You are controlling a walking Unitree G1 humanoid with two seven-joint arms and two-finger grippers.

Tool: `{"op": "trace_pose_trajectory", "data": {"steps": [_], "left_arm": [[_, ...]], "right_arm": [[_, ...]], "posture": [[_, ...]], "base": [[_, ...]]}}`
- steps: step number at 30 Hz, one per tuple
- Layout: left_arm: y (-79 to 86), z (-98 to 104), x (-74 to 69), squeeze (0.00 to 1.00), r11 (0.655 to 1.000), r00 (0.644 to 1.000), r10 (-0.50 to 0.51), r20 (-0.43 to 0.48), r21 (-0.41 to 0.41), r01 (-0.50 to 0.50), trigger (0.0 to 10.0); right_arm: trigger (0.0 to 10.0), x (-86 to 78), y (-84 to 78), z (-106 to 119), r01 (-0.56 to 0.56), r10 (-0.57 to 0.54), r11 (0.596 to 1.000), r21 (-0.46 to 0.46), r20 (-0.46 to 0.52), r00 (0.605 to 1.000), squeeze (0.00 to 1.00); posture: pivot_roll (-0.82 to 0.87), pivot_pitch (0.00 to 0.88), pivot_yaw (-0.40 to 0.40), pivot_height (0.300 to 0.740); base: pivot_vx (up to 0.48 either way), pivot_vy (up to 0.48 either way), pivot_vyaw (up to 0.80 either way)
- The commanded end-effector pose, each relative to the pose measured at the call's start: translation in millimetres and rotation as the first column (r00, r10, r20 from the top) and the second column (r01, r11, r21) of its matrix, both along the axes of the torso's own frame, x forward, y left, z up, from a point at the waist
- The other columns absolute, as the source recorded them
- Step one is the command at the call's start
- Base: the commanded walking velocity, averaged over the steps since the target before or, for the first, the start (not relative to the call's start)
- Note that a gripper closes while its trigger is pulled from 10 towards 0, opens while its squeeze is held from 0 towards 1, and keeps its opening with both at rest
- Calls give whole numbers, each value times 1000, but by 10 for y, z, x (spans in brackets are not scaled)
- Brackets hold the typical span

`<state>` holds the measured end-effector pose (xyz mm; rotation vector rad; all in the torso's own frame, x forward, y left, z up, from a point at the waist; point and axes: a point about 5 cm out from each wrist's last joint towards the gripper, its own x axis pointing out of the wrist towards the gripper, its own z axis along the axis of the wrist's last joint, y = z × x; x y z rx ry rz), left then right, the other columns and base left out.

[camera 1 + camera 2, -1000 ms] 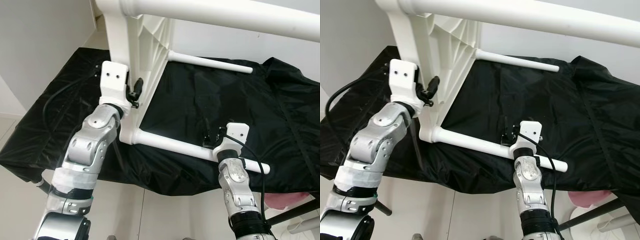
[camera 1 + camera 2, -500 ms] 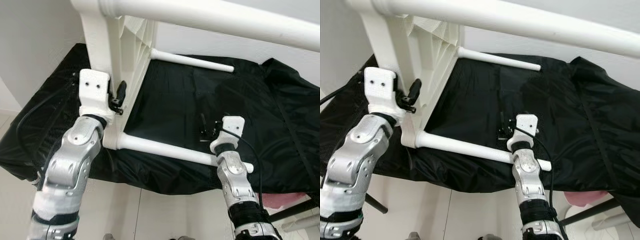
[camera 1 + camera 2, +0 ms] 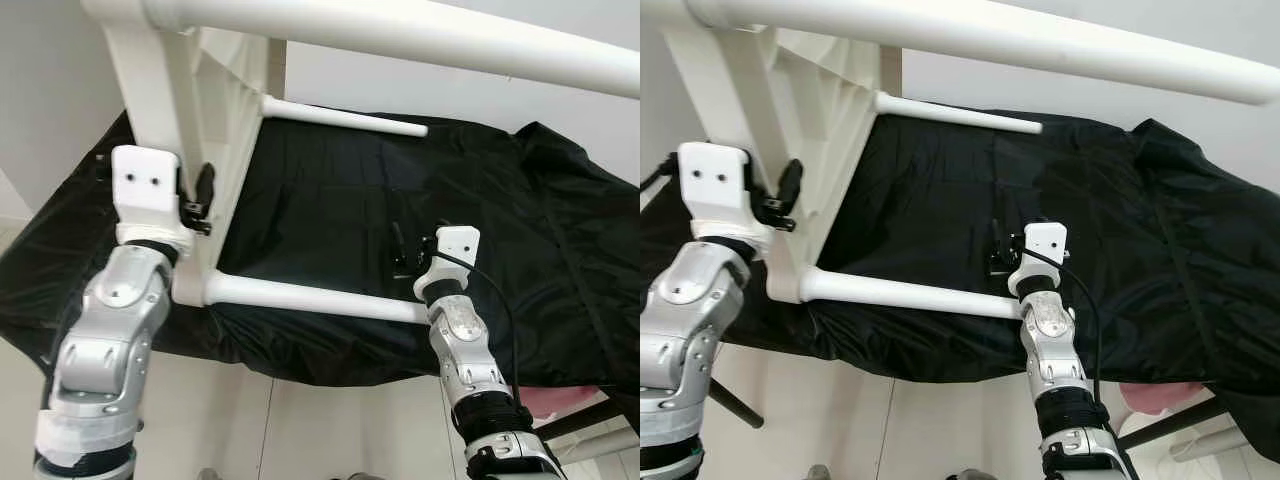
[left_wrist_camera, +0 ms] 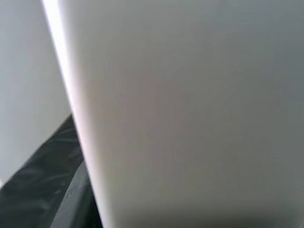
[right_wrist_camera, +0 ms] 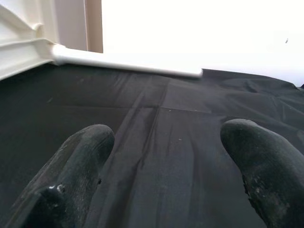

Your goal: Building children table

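Black cloth [image 3: 330, 200] lies under the white table [image 3: 200, 110].

A smooth white plastic panel [image 4: 190, 118] looms close and blurred, beside crinkled black plastic sheeting [image 4: 42, 194] and a pale wall [image 4: 23, 95].

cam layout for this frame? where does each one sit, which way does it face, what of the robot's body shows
Left eye: on the head, facing forward and down at the white table tipped on its side over the black sheet; both silver arms, left claw against the tabletop, right claw.
Right eye: same stereo head and scene, shifted sideways.
Left wrist: on the left arm, right up against a white table surface.
Right wrist: along the right claw's open black fingers, over the sheet toward a far table leg.
Shared: table and sheet.
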<state>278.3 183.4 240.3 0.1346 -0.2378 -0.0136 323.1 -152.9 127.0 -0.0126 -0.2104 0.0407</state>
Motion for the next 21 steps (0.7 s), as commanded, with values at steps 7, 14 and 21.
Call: {"op": "trace_pose_trajectory", "data": {"steps": [7, 14, 21], "left_arm": [[184, 10, -71, 0, 991, 992, 127, 28, 28, -128, 6588], [1, 6, -72, 0, 996, 999, -37, 37, 84, 34, 10000], [-107, 16, -46, 1000, 978, 980, -193, 45, 94, 188, 10000]], "right_arm": [[10000, 12, -18, 2, -4, 4, 1000, -6, 9, 1000, 0], [10000, 1, -18, -22, -4, 4, 1000, -4, 5, 1000, 0], [10000, -12, -5, -42, -4, 4, 1000, -5, 2, 1000, 0]], "posture": [[126, 5, -113, 740], [124, 8, -110, 740], [116, 10, -101, 740]], "base": [[0, 0, 0], [0, 0, 0], [0, 0, 0]]}}
